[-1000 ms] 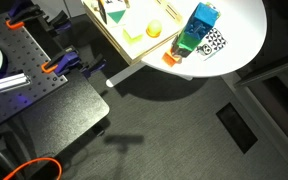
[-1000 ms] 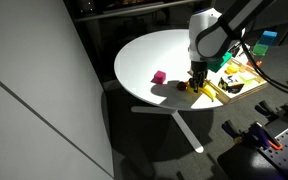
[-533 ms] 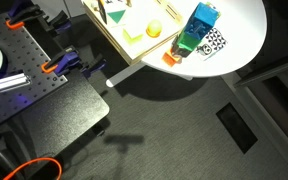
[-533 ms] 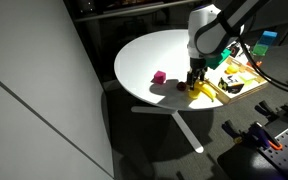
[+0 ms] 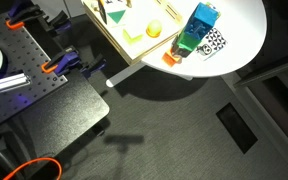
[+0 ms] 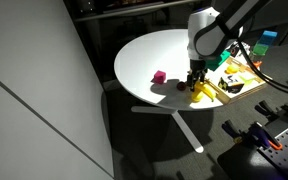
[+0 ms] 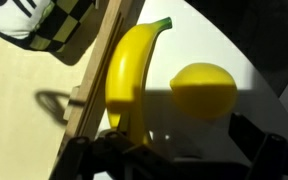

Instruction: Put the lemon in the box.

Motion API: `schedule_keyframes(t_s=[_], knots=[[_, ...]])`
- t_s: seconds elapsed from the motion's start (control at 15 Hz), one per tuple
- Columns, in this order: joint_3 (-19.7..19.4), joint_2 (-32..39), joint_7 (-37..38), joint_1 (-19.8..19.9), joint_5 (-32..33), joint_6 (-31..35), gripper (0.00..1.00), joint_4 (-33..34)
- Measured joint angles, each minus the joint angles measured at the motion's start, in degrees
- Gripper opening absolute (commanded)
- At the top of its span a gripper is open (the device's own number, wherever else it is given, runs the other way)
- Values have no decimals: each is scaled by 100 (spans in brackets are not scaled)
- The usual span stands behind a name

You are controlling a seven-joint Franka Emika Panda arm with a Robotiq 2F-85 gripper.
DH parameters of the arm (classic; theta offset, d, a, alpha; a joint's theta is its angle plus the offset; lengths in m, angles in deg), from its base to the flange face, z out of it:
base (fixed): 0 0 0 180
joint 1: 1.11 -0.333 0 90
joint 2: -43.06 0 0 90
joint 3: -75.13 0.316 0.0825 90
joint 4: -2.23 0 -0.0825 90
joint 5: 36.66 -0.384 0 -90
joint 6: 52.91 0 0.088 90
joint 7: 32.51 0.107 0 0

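While the wrist view looks down past the dark fingers [image 7: 94, 155] of the black Robotiq gripper [image 7: 174, 152] at the bottom of the frame, the oval yellow lemon [image 7: 202, 90] lies right of centre on the round white table [image 6: 144, 60], outside the wide, shallow, pale wooden box [image 7: 92, 75]. A long curved yellow banana with a green stem [image 7: 132, 75] lies on the table along the outer side of the box's raised rim, between that rim and the lemon. The lemon sits just beside the banana; I cannot tell whether they touch. A black-and-white checkered object [image 7: 29, 20] sits in the upper left corner, on the pale floor of the box. The gripper's jaws stand wide apart with nothing clamped. The banana's lower end runs down behind the left one, and the lemon lies just above the gap between them. In an exterior view the gripper [image 6: 196, 78] hangs at the table's right side, close over a small yellow patch too blurred to tell fruit from fruit, and a small pink object [image 6: 158, 76] rests on the tabletop to its left. In an exterior view a round yellow fruit [image 5: 154, 29] shows at the top of the frame, left of a tall blue-and-green carton [image 5: 199, 30]; it lies within the rims of the box.
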Motion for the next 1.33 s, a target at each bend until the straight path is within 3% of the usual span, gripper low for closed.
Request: schedule_keyframes(t_s=[1.33], knots=[[164,105,14,-1,-378,-484,100,-10]])
